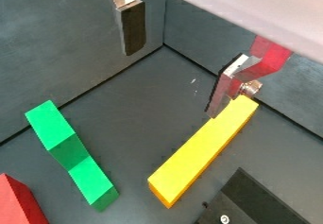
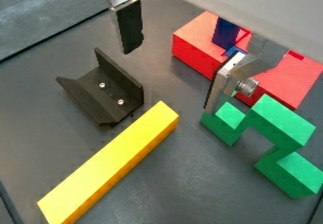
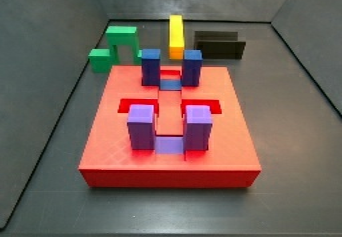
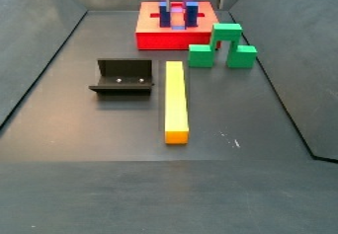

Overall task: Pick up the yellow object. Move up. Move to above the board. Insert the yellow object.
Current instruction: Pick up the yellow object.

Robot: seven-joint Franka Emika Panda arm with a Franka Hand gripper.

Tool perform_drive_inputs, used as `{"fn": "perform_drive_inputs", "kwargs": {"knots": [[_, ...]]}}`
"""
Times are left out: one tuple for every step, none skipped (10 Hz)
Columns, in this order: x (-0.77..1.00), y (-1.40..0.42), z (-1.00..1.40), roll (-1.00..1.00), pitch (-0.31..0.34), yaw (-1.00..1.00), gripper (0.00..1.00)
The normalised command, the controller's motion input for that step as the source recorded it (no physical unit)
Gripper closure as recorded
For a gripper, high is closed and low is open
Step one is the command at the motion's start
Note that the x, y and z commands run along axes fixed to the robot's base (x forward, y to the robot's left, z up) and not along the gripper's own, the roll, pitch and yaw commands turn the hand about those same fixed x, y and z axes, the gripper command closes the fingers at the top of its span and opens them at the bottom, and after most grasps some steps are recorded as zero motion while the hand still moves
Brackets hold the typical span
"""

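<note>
Wrist and side views of the dark worktop (image 4: pixel 79 110). The hand (image 2: pixel 177 56) hovers above the floor with its two silver-plate fingers (image 1: pixel 131 20) spread wide and nothing between them. The yellow object (image 4: pixel 175 100) lies flat on the worktop, just beside the fixture (image 4: pixel 122 78) and apart from it, one end pointing toward the board (image 3: pixel 167 131). The board rests flat with its blue-purple posts (image 3: pixel 139 127) upright. The green arch block (image 4: pixel 220 45) stands near the board, between it and the yellow object's far end.
</note>
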Motion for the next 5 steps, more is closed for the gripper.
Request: {"fn": "perform_drive_inputs", "kwargs": {"knots": [[0.07, 0.00, -0.16, 0.00, 0.000, 0.00, 0.00], [0.00, 0.00, -0.19, 0.00, -0.003, 0.00, 0.00], [0.05, 0.00, -0.24, -0.05, -0.117, 0.00, 0.00], [0.33, 0.00, -0.16, 0.02, 0.000, 0.00, 0.00], [0.34, 0.00, -0.15, 0.04, 0.000, 0.00, 0.00]]}}
